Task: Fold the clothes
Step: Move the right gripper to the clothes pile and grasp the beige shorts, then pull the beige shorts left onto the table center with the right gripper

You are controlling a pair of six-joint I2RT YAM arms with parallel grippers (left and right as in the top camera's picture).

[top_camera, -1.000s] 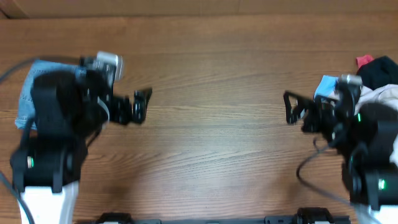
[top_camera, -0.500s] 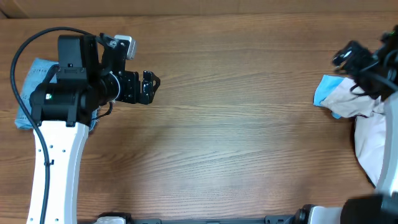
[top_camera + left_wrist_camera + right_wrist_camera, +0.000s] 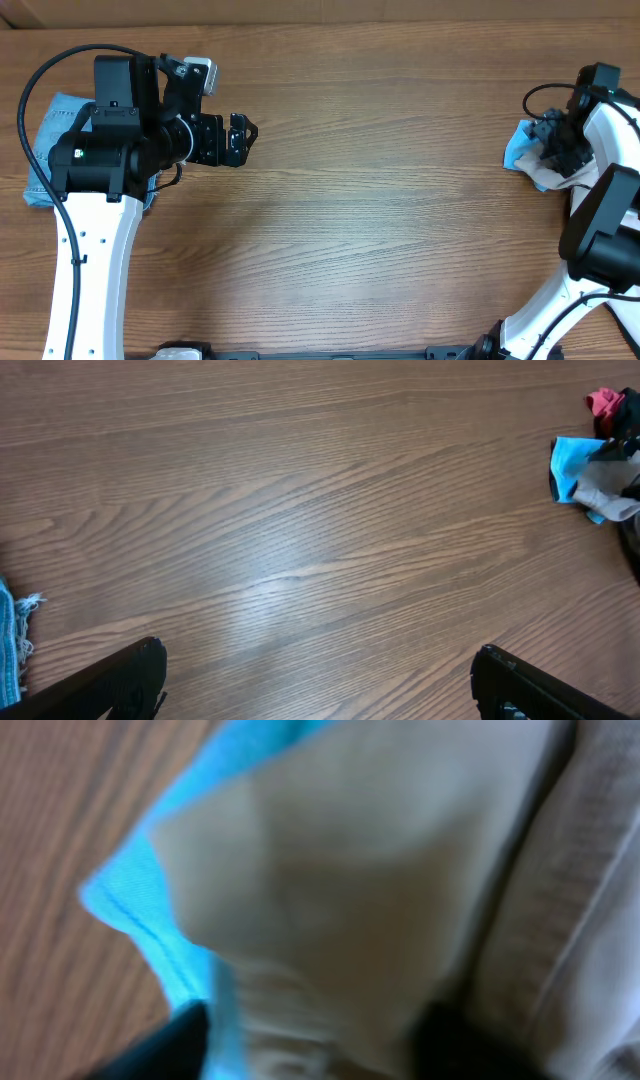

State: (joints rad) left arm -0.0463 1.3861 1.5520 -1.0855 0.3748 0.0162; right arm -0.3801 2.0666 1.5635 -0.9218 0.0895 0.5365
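Note:
The cream-beige shorts point(image 3: 548, 178) lie bunched in a pile at the table's right edge, mostly under my right arm. In the right wrist view the cream cloth point(image 3: 350, 870) fills the frame, blurred. My right gripper point(image 3: 556, 150) is down on the pile. Its fingers point(image 3: 310, 1020) are apart with cream cloth between them. My left gripper point(image 3: 240, 140) is wide open and empty above bare table at the left; its fingers point(image 3: 320, 680) show at the bottom corners. The left wrist view shows the pile far off point(image 3: 612, 500).
A bright blue cloth point(image 3: 518, 150) lies at the pile's left edge and shows in both wrist views point(image 3: 140, 910) point(image 3: 570, 465). A red item point(image 3: 603, 400) sits behind the pile. The small denim shorts point(image 3: 45, 150) lie under my left arm.
My right arm swung out to the far right and lowered its gripper onto the pile. My left arm lowered and extended a second ago and has held still since.

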